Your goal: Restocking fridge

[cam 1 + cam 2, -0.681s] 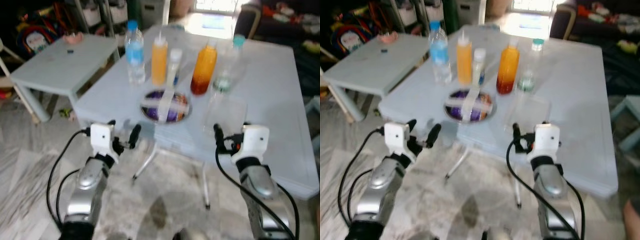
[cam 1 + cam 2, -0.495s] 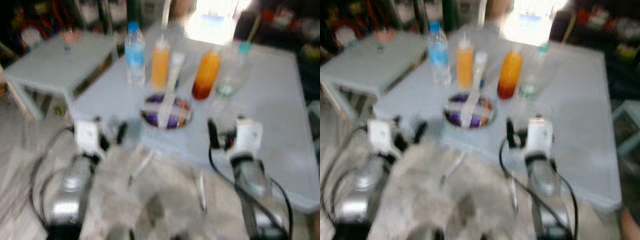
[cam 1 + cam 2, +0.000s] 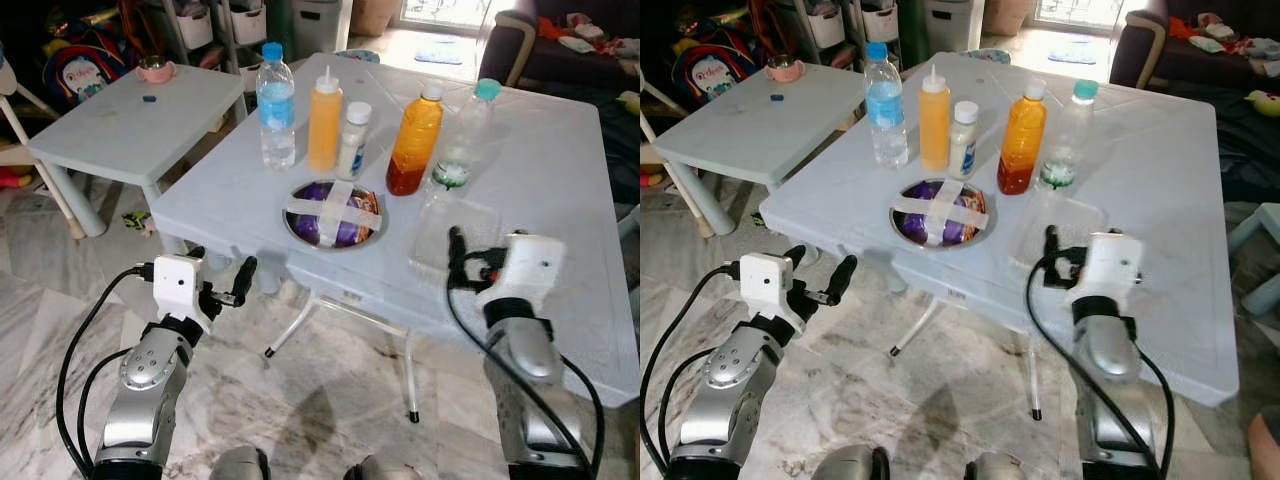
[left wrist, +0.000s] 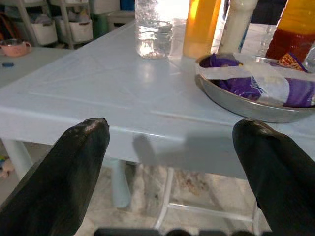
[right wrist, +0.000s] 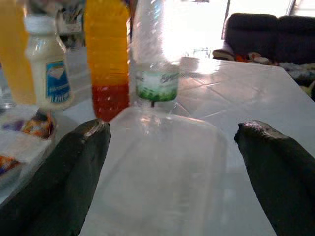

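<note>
On the white table (image 3: 560,170) stand a blue-capped water bottle (image 3: 276,105), an orange squeeze bottle (image 3: 324,118), a small white bottle (image 3: 352,140), an orange juice bottle (image 3: 413,138) and a clear green-capped bottle (image 3: 462,135). In front of them sit a taped metal bowl (image 3: 333,213) of purple packets and a clear plastic container (image 5: 162,162). My right gripper (image 5: 172,147) is open over the table's near edge, facing the container. My left gripper (image 4: 172,147) is open before the table edge, level with the bowl (image 4: 256,93).
A smaller white table (image 3: 130,110) with a pink cup (image 3: 153,68) stands to the left. Storage shelves and a backpack (image 3: 75,65) line the back left, and a dark sofa (image 3: 570,40) sits at the back right. Thin table legs (image 3: 300,320) cross the marble floor underneath.
The view blurred, then steadied. My right gripper has moved forward over the table edge toward the clear container. My left gripper has shifted slightly left and lower.
</note>
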Controlling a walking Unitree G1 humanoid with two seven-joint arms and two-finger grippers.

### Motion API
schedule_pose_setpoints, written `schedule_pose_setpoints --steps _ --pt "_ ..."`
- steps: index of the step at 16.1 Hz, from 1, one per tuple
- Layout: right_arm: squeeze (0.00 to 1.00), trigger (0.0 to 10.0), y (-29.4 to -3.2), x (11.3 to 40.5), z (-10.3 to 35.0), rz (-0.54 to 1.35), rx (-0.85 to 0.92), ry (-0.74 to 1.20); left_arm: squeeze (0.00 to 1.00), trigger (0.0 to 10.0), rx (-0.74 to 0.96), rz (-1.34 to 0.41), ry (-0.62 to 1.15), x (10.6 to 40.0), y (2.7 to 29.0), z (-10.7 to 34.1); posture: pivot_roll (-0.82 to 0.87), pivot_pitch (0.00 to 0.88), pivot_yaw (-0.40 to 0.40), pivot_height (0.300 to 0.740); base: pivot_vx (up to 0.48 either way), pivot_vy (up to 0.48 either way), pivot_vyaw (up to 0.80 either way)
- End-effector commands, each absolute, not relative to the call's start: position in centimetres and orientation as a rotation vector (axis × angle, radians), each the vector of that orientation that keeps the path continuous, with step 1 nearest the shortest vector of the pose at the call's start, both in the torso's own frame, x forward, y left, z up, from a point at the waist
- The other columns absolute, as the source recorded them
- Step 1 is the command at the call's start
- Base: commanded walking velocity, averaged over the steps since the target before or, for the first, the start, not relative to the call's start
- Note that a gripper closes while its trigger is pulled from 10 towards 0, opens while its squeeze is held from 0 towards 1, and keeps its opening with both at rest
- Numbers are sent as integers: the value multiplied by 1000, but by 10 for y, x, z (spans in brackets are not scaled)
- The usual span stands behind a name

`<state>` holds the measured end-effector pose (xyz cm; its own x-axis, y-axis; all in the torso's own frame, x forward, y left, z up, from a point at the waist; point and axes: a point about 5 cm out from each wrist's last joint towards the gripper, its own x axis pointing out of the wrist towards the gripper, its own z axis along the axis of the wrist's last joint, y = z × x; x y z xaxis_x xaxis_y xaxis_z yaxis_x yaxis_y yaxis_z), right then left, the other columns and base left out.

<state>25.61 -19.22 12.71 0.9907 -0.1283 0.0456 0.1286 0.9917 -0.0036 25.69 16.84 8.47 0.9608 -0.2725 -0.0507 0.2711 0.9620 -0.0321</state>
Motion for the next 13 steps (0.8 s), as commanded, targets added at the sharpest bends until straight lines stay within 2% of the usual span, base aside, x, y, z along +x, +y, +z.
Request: schedule_pose_setpoints --steps 1,2,8,13 --pt "0 10000 -192 256 132 -122 -1 -74 0 10000 -19 -285 45 257 166 90 -25 54 1 740 0 0 0" --pt "0 10000 -194 255 127 -146 7 -27 0 10000 -18 -292 44 257 165 90 -24 54 1 740 0 0 0" --pt "0 10000 -193 253 131 -123 26 -60 0 10000 -33 -309 35 256 159 91 -34 60 2 740 0 0 -800" --pt "0 10000 -195 251 132 -132 34 -74 0 10000 -35 -312 34 257 159 92 -34 68 9 740 0 0 0"
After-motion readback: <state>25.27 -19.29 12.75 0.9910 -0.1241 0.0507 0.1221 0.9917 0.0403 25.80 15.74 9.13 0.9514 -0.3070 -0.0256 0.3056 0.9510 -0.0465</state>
